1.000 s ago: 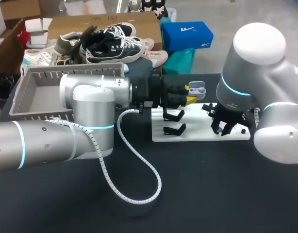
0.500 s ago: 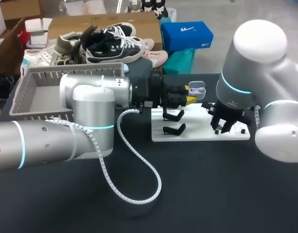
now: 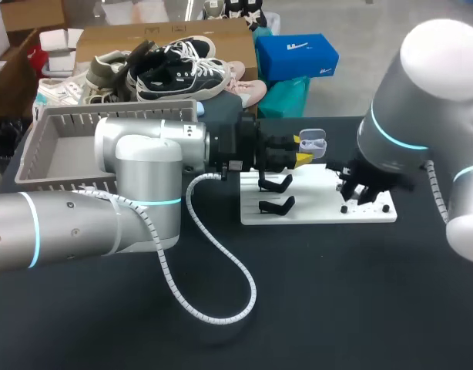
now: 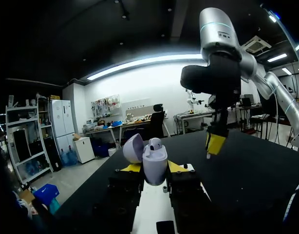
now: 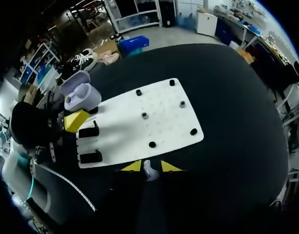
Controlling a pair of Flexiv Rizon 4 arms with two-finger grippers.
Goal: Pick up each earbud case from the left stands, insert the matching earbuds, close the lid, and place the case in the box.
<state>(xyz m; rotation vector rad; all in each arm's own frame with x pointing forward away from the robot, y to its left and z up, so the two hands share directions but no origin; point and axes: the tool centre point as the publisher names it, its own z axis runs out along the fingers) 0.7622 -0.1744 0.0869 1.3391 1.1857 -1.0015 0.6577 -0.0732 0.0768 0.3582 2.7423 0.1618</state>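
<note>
My left gripper (image 3: pixel 302 154) is shut on a lavender earbud case (image 3: pixel 312 142) and holds it upright above the middle of the white board's (image 3: pixel 321 210) far edge. The lid (image 4: pixel 133 147) stands open and one white earbud (image 4: pixel 155 144) sits in the case (image 4: pixel 154 165). My right gripper (image 3: pixel 360 194) hangs over the board's right part, shut on a small white earbud (image 5: pixel 148 170) between its yellow tips. In the right wrist view the case (image 5: pixel 81 97) is ahead of that gripper and off to the side. Two black stands (image 3: pixel 276 183) on the board's left part are bare.
Several black pegs (image 5: pixel 152 144) stick up from the board's (image 5: pixel 140 122) right half. A grey basket (image 3: pixel 59 154) stands at the table's far left, behind my left arm. The left arm's white cable (image 3: pixel 221 285) loops across the black tabletop in front of the board.
My right arm has swung to the right and its gripper has shifted slightly right over the board with the earbud. The left arm and the case have stayed still.
</note>
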